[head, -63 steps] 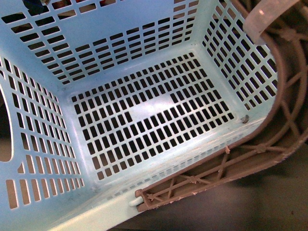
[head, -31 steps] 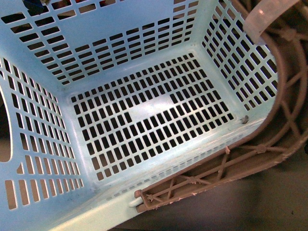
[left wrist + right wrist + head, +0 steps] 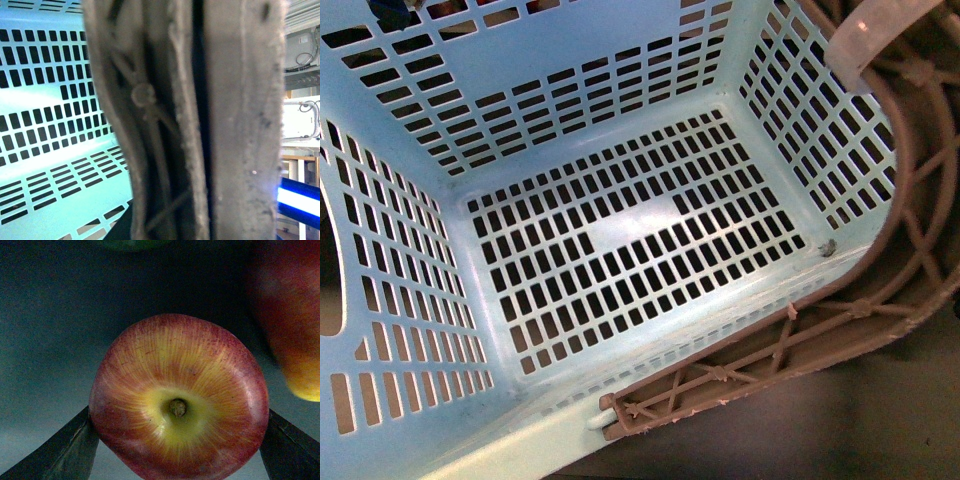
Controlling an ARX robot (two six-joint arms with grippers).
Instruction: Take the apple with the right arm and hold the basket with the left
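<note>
The basket (image 3: pixel 630 226) has scarcely shifted; behind its handle (image 3: pixel 165 125) I cannot tell my left end effector's grip, and my right end effector (image 3: pixel 179 412) clasps the apple (image 3: pixel 179 390) near a mango (image 3: pixel 295 315)

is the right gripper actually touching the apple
Touching. In the right wrist view both dark fingers of the right gripper meet the sides of the apple with no gap showing.
</note>
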